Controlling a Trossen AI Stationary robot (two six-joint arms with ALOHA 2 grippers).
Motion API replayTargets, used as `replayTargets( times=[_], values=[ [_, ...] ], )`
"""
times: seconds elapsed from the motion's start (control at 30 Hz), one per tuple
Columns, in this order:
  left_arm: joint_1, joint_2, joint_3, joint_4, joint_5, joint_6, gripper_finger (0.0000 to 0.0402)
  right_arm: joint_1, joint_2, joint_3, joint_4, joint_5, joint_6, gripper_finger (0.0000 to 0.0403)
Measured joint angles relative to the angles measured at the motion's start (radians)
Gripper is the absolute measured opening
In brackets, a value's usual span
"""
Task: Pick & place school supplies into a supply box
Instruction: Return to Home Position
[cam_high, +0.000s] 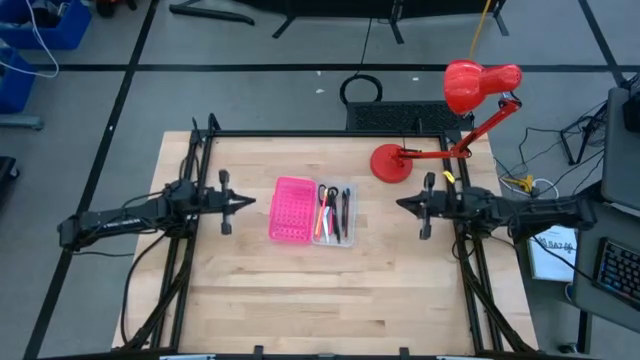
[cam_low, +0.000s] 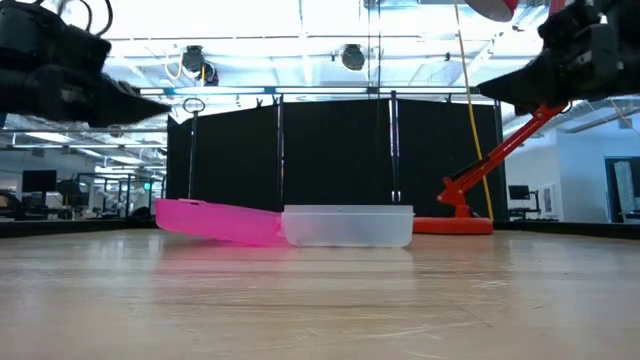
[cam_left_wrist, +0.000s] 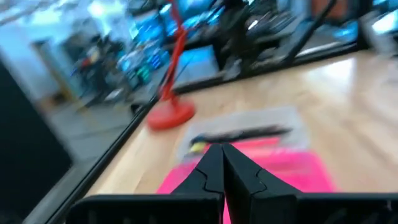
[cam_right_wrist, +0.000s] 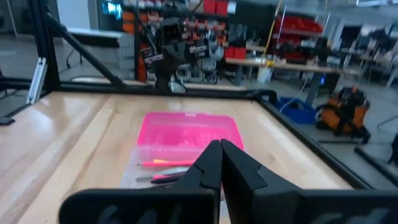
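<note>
The clear supply box (cam_high: 334, 213) sits at mid-table, joined to its pink perforated half (cam_high: 291, 209) on its left. Inside the clear tray lie black-handled scissors (cam_high: 326, 194) and several pens, pink/red and black (cam_high: 335, 218). In the low view the tray (cam_low: 347, 225) rests flat while the pink half (cam_low: 215, 220) tilts slightly. My left gripper (cam_high: 250, 201) hovers shut, raised, left of the pink half. My right gripper (cam_high: 400, 203) hovers shut, raised, right of the tray. Both wrist views show shut fingers (cam_left_wrist: 222, 165) (cam_right_wrist: 220, 163) aimed at the box.
A red desk lamp has its base (cam_high: 388, 162) on the table's far right part, and its arm and shade (cam_high: 480, 84) reach beyond the far edge. Black frame rails (cam_high: 205, 150) border the table. Bare wood (cam_high: 320, 300) stretches along the near side.
</note>
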Motion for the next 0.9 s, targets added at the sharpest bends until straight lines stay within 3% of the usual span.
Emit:
replayTargets(
  times=[0.17, 0.3, 0.63, 0.77, 0.9],
  values=[
    [-0.033, 0.000, 0.000, 0.126, 0.126, -0.032, 0.0001, 0.000, -0.124, -0.080, 0.026, -0.029, -0.007, 0.0000],
    [-0.045, 0.000, 0.000, 0.116, 0.113, -0.034, 0.0001, 0.000, -0.191, -0.138, 0.022, -0.025, 0.027, 0.0000],
    [-0.049, 0.001, 0.000, 0.071, 0.049, -0.035, 0.0001, 0.000, -0.203, -0.140, -0.031, -0.024, 0.079, 0.0000],
    [-0.108, 0.001, 0.000, 0.079, 0.078, -0.009, 0.0000, 0.010, -0.202, -0.141, -0.026, -0.024, 0.079, 0.0000],
    [-0.205, 0.001, 0.000, 0.122, 0.023, 0.051, 0.0000, 0.047, -0.203, -0.141, 0.007, -0.024, 0.043, 0.0000]
  ],
)
